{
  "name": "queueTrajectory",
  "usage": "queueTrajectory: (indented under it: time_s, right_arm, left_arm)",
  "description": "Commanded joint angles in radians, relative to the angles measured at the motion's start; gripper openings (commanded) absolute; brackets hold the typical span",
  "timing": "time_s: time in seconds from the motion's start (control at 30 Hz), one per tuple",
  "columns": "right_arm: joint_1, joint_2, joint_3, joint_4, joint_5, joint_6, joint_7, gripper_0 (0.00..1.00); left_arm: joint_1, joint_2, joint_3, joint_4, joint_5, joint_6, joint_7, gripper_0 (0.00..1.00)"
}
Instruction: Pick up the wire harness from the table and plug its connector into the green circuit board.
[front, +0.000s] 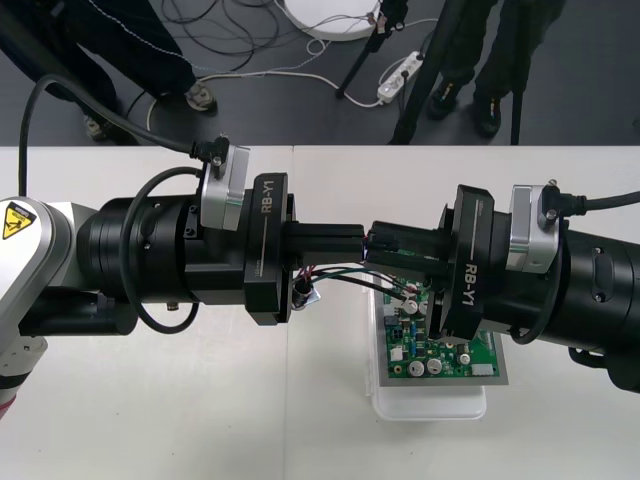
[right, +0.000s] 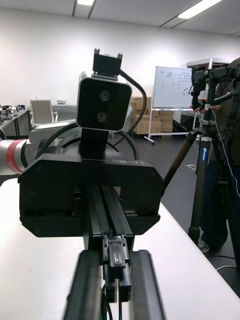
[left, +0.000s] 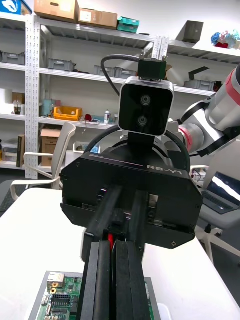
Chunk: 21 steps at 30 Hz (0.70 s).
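Both grippers meet tip to tip above the green circuit board (front: 440, 355), which sits on its white base (front: 430, 405). My left gripper (front: 362, 238) is shut, with a red wire (left: 110, 244) between its fingers. The right gripper (front: 388, 245) faces it, opening around the harness's small black plug (right: 116, 265). The harness wires (front: 345, 272) sag below the fingers, and the metal socket (front: 303, 293) hangs by the left gripper's body. In the left wrist view the board (left: 59, 300) lies under my fingers, and the right gripper (left: 122, 212) stands close ahead.
The board stands right of the table's middle, toward the near edge. Pale table (front: 180, 400) spreads around it on the left and in front. Both arms span the table's middle band. Cables and a tripod lie on the dark floor beyond the far edge.
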Motion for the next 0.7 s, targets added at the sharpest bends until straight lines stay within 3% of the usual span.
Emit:
queueTrajectory:
  time_s: [0.03,0.7]
  right_arm:
    - [-0.010,-0.017,0.007,-0.038,-0.038,-0.006,-0.003,0.99]
    - [-0.010,-0.022,0.004,-0.038,-0.043,-0.007,-0.005,1.00]
  left_arm:
    - [-0.040,-0.012,-0.011,-0.018,0.011,-0.006,-0.062,0.00]
    - [-0.035,-0.003,-0.011,-0.016,0.010,-0.006,-0.053,0.00]
